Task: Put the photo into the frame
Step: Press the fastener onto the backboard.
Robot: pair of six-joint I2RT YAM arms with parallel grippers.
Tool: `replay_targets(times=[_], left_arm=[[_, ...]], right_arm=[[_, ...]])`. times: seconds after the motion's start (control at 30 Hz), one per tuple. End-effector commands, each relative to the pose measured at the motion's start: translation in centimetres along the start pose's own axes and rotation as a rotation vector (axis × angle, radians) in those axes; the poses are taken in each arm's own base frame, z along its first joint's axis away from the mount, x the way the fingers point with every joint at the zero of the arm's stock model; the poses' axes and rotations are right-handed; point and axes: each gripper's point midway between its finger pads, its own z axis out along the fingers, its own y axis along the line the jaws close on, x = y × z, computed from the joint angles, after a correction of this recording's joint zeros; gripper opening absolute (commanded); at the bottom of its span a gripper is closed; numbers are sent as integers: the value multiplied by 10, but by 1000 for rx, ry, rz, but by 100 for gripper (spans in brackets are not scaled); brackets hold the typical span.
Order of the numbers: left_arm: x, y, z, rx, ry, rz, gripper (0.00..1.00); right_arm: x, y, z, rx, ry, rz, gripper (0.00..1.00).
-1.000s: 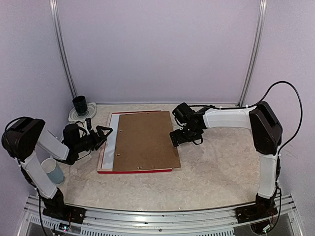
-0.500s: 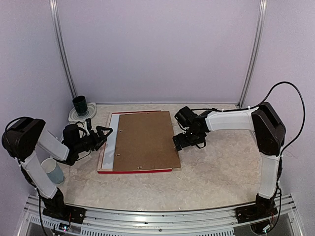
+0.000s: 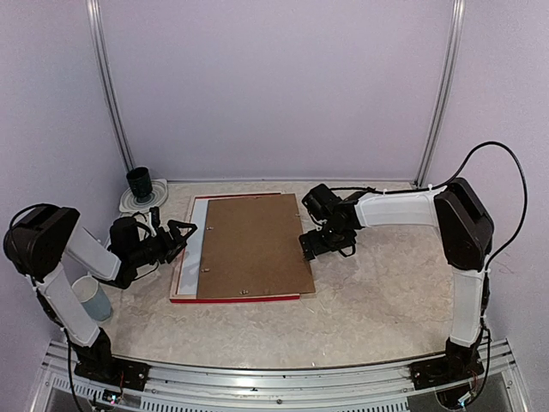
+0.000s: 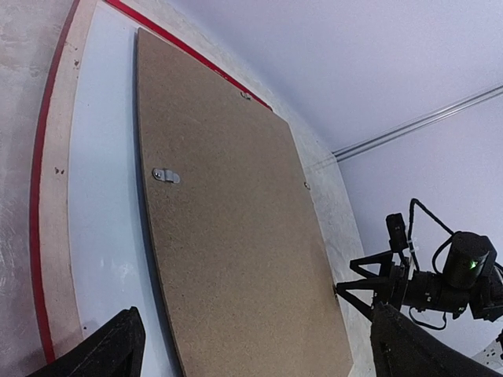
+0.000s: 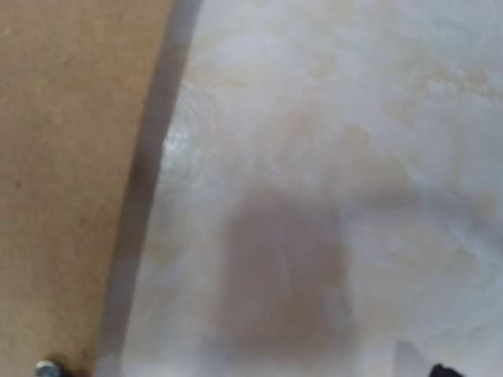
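The frame [image 3: 232,299] lies face down on the table, with its red edge [image 4: 37,196] and pale wood back showing. A white sheet [image 3: 196,249] lies in it, and a brown backing board [image 3: 253,245] rests skewed on top, overhanging the frame's right side. The photo is hidden. My left gripper [image 3: 180,232] hovers open at the frame's left edge and points across the board [image 4: 236,220]. My right gripper [image 3: 310,245] is open, low beside the board's right edge [image 5: 63,157], holding nothing. In the left wrist view the left gripper [image 4: 263,353] is empty.
A dark cup [image 3: 139,183] stands on a white disc at the back left corner. A pale blue cup [image 3: 93,299] stands by the left arm. Marbled tabletop [image 5: 330,157] lies right of the board. Walls close in on three sides.
My right gripper shifted slightly along the board's right edge, a little right and then back left. The left arm, board and frame have not moved.
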Motion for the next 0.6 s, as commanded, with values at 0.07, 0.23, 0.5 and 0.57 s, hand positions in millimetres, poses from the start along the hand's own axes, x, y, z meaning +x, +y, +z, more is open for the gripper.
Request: replay_targets(times=[0.07, 0.23, 0.5, 0.57], left_arm=[[0, 1, -2, 11, -7, 4, 99], [0, 2, -2, 11, -6, 1, 99], [1, 2, -1, 16, -4, -5, 99], [1, 2, -1, 20, -4, -7, 99]], right_arm=[[-7, 4, 4, 9, -15, -15, 98], [-17, -16, 0, 72, -25, 12, 99], [-74, -46, -3, 69, -106, 57, 99], [-89, -54, 7, 78, -112, 64, 99]])
